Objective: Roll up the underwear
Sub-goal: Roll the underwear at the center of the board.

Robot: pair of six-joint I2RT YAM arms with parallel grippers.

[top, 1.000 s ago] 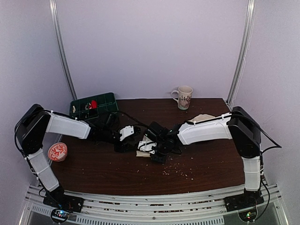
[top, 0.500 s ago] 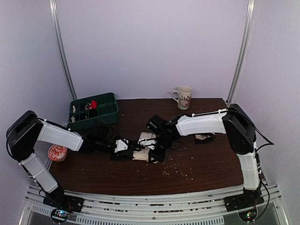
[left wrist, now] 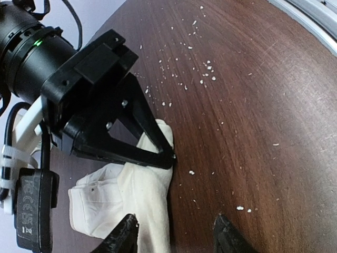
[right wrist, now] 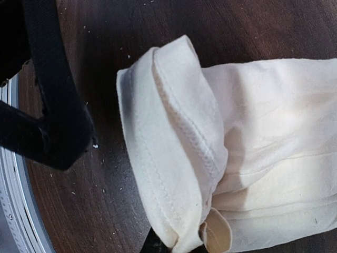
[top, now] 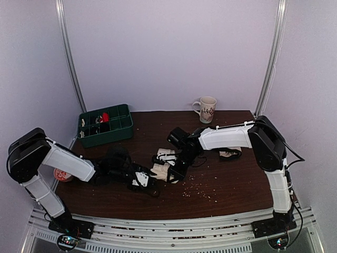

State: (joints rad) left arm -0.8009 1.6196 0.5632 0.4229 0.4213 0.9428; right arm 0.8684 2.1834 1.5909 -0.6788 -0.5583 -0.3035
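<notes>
Bench (top: 231, 184): dark wood, scattered w/ pale crumbs (left wrist: 208, 68).

Underwear (right wrist: 221, 137) (cream, stitched hem) lies approx mid-bench, between the two arms. Its near edge is folded over on itself into a thick lip; the rest lies flat behind. Not a full roll.

L end effector (left wrist: 175, 238): released, fingertips spread wide, low over the bench at the garment's near side. One fingertip (left wrist: 124, 236) overlaps the cloth edge in the L wrist view; contact or not, can't tell. The other tip is over bare wood.

R end effector (top: 175, 171): angled down from the far side, tip at the folded lip. It shows side-on from the L wrist, w/ cloth at the bottom of its own view; it's clenched.

The two end effectors are near each other, not touching.

Elsewhere:
- Green tray (top: 108, 138) w/ compartments, far L corner, small items inside incl. sth red.
- Mug (top: 206, 109) upright at far edge, handle to the L.
- Round tin (top: 60, 175), red pattern, near L edge, part hidden by the L arm.

All three are well apart from the garment.
</notes>
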